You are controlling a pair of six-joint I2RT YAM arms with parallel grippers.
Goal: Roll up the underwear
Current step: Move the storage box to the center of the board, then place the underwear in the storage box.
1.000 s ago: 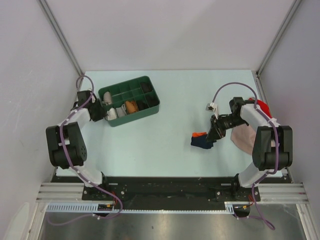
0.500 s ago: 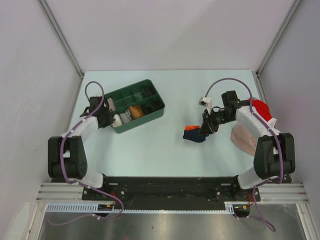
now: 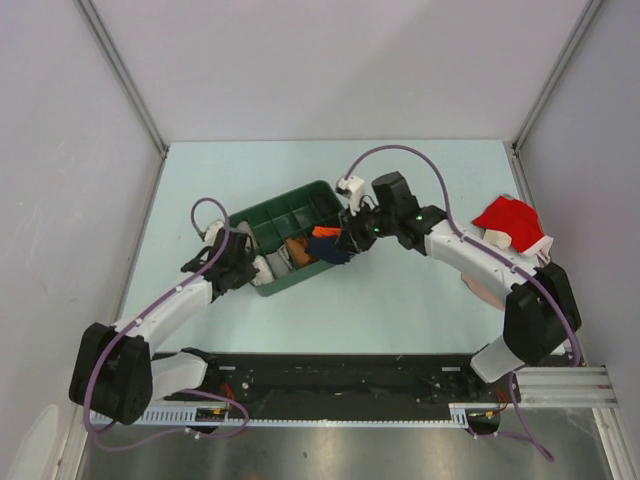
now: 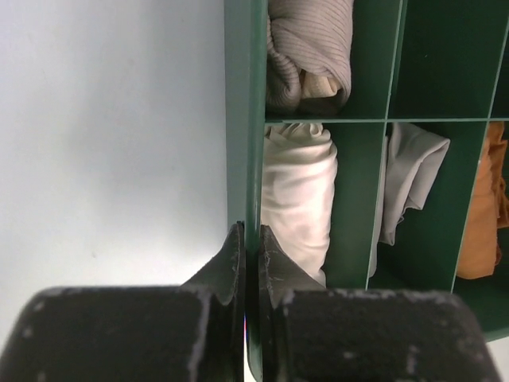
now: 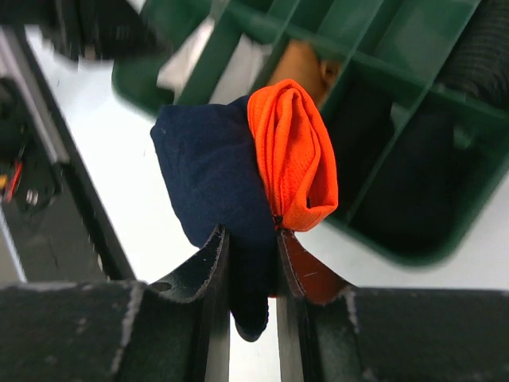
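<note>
Right gripper pinching rolled underwear, soft navy bundle with bright orange fold, hanging above right side of green plastic compartment tray. Left gripper clamping tray's thin left wall, jaws nearly closed.

1 underwear — 1 tray — 2 arms

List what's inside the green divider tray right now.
In the green tray: cream roll, striped beige roll, pale grey cloth, orange cloth. The held underwear hangs over part of it, hiding the cells beneath. The contents of the dark cells are unclear.
</note>
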